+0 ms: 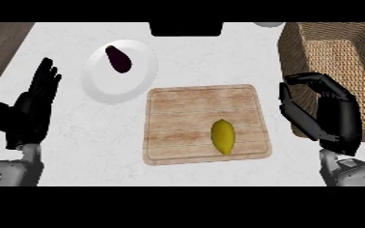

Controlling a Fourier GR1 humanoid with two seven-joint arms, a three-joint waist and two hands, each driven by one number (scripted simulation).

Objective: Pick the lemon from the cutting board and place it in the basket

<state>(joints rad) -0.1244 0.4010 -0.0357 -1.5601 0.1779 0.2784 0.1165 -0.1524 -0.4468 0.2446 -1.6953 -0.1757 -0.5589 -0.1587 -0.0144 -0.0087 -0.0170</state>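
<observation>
Head view: my right hand (333, 118) hangs just off the cutting board's right edge. Thumb and fingers are arched apart with nothing between them; it is released and shaped, I judge, to close round something small. The lemon (223, 136) lies on the cutting board (185, 116), in its lower right part, long axis pointing away from me and near that hand. The wicker basket (331, 53) sits beyond my right hand at the counter's right edge, so the carry should be short, across a strip of counter (206, 58). My left hand (32, 108) rests open, fingers up, at the left. A white plate (107, 84) bearing an eggplant (118, 59) stands upper left, well apart from that route.
</observation>
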